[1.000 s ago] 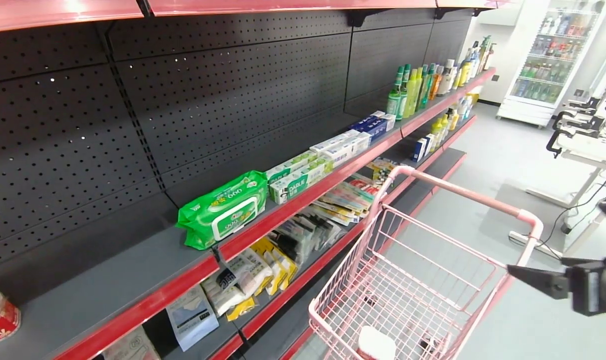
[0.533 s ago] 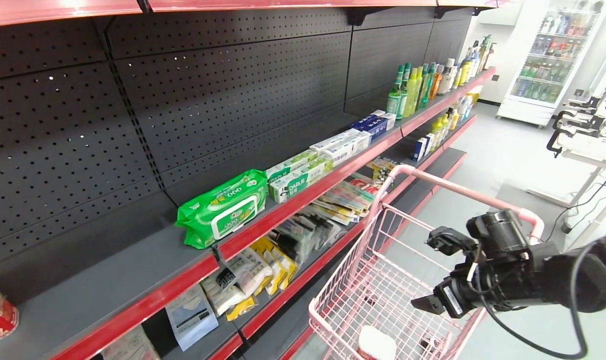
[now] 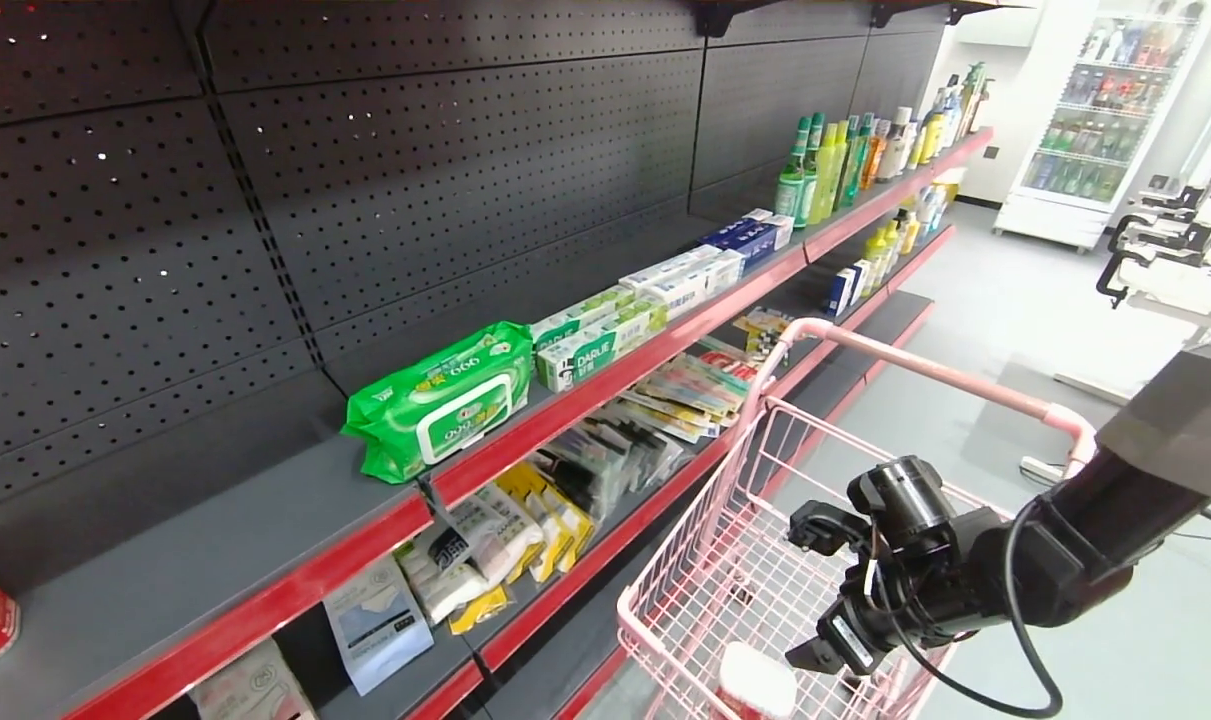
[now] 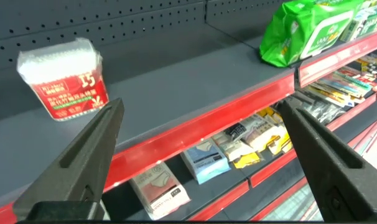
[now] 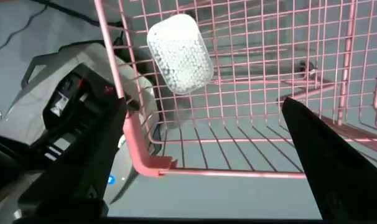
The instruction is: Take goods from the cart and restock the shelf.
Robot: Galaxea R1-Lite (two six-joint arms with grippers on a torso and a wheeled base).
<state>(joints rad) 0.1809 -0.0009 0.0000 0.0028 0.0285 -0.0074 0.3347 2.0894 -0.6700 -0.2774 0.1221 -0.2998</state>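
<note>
Over the cart (image 3: 925, 374) (a white tub (image 5: 180, 53) lies inside), my right gripper (image 3: 813, 592) hangs, jaws spread; my left gripper (image 4: 201, 163) gapes too. It faces the shelf (image 4: 176, 81).

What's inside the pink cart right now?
One white tub lies on the wire floor of the cart, near a corner. Around it the right wrist view gives just bare mesh. In the head view the right arm covers part of the basket.
</note>
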